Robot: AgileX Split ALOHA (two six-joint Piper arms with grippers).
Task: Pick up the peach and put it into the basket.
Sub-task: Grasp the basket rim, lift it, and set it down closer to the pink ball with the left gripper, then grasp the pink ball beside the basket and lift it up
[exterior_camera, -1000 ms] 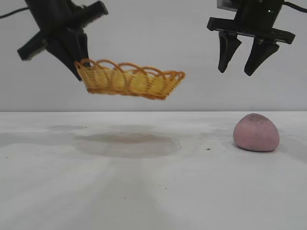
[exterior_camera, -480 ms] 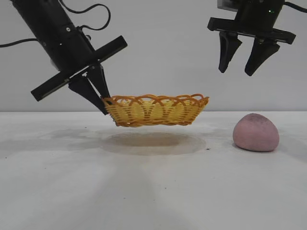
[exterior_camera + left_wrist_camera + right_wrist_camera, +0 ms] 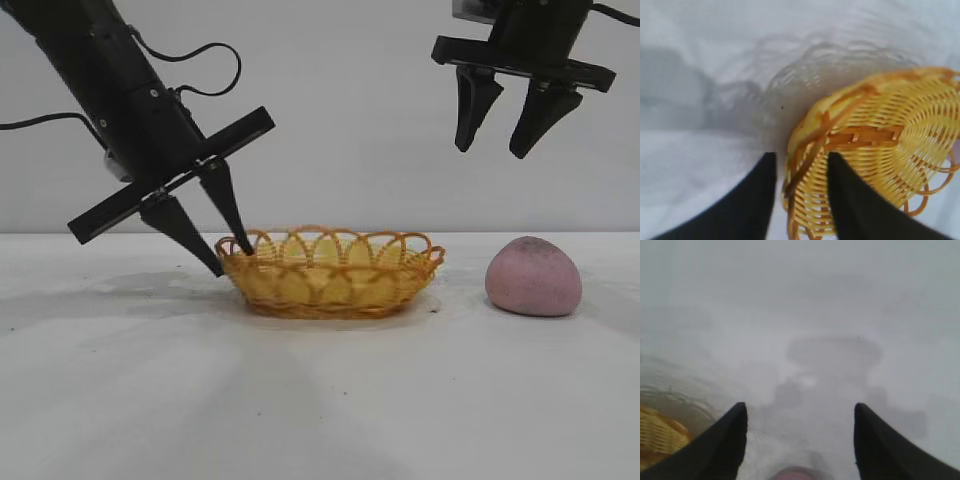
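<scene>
Yellow woven basket [image 3: 333,275] sits on white table [image 3: 320,400], near end straddled by left gripper [image 3: 232,258], fingers parted, one inside rim, one outside. Pink-mauve peach [image 3: 534,276] on table below right gripper [image 3: 503,148], which hangs high, fingers spread, empty. No readable writing or labels.

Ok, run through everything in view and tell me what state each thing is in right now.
basket: upright on the table, empty, its end wall between the left jaws.
peach: lying on the table beside the basket, untouched.
left gripper: jaws apart, straddling the basket's rim.
right gripper: open, empty, hanging above the peach.
table: carries basket and peach.
</scene>
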